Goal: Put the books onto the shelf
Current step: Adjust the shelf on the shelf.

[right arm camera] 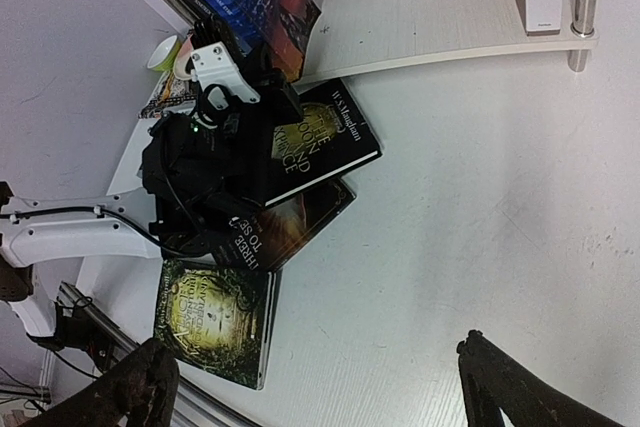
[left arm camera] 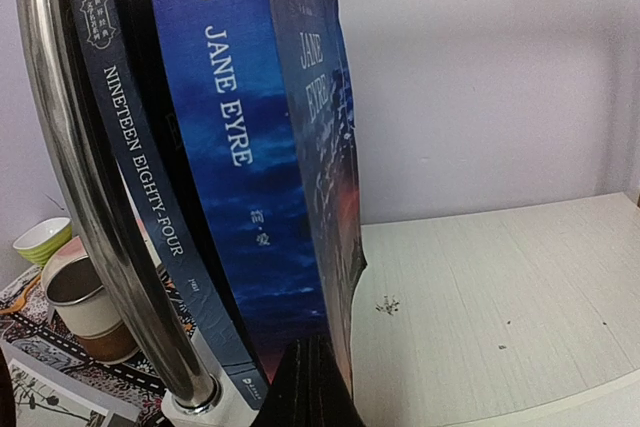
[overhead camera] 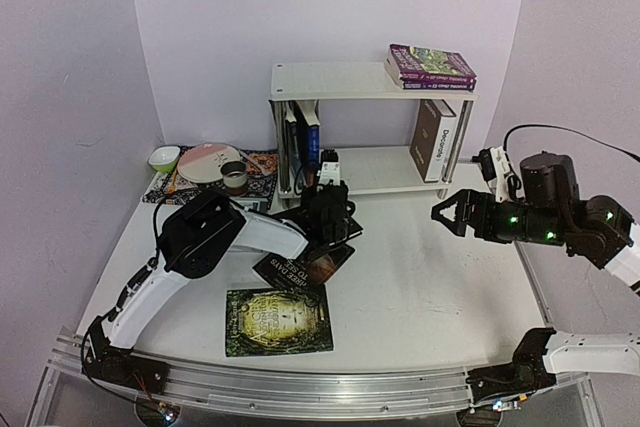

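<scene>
Books, top external view: the shelf (overhead camera: 372, 80) stands at the back of the counter (overhead camera: 440, 287). On its top tier, right end, two purple paperbacks (overhead camera: 432, 67) lie stacked flat. On the lower tier a white-brown book (overhead camera: 437, 139) stands upright at the right end, and a row of dark books (overhead camera: 300, 142) stands at the left end. At the open side of that row, by the tier's front edge, sits the left pincer (overhead camera: 329, 159). In front of the shelf, on the counter, lie a black book (overhead camera: 338, 229) partly under the left arm, a dark book (overhead camera: 305, 265) beneath it, and a green book (overhead camera: 278, 322) farthest from the shelf. The right pincer (overhead camera: 447, 215) hovers before the shelf's right half.

Left wrist view: Jane Eyre (left arm camera: 250, 147) is outermost in the row. Nineteen Eighty-Four (left arm camera: 150, 207) is nearest the chrome leg (left arm camera: 90, 197). The pincer's tips are pressed together at the foot of Jane Eyre's cover, with nothing between them. Whether they touch it I cannot tell.

Right wrist view: the fingers (right arm camera: 140, 387) are spread wide and carry nothing. Jane Eyre leans away from the row.

Progress, as judged: at least five books are shelved and three remain on the counter. The present step looks like nudging Jane Eyre upright. The black book is the likely next pick.
</scene>
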